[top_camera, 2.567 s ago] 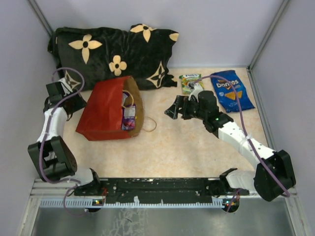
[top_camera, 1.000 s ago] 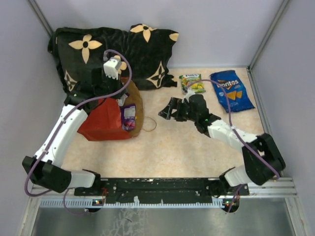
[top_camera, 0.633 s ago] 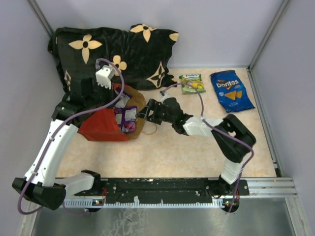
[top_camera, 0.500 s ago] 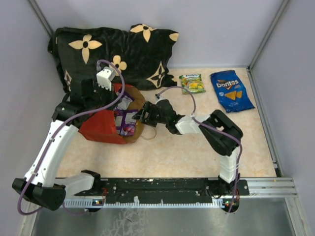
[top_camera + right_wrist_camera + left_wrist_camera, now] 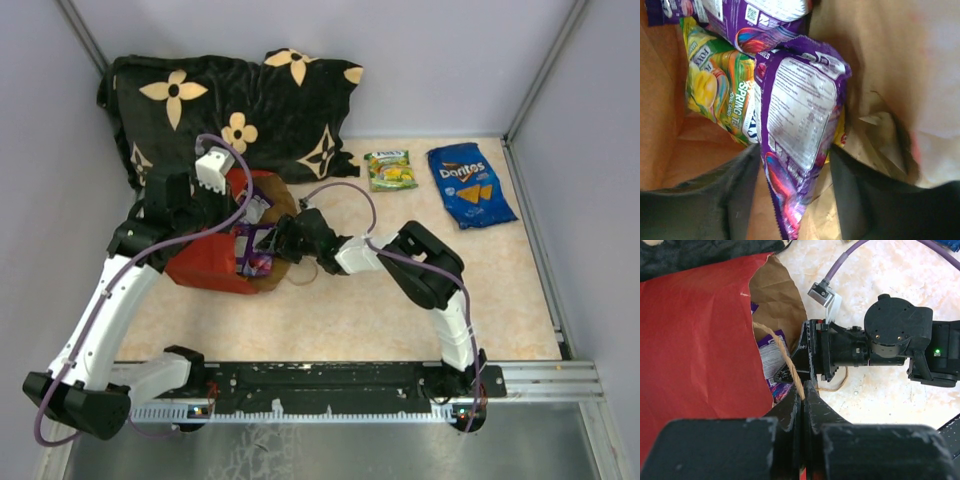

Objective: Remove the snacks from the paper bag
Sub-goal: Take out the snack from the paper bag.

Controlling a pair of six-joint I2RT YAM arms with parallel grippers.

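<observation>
Foil looks slick and floppy: right gripper [image 5: 790, 165], jaws open, straddles the purple pouch [image 5: 800, 115] at its lower edge; left gripper [image 5: 802, 401] pinches the cord handle [image 5: 782, 352] of the paper bag [image 5: 695, 340].

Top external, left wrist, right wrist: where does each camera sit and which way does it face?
Top external: above and behind the robot, facing down on the table; the left arm and right arm show.
Left wrist: on the left arm, facing down along the left gripper, shut on the cord handle of the paper bag.
Right wrist: on the right arm, facing into the bag; the right gripper straddles a purple packet.
Shared: top and left wrist both show the right gripper at the bag's mouth.
</observation>
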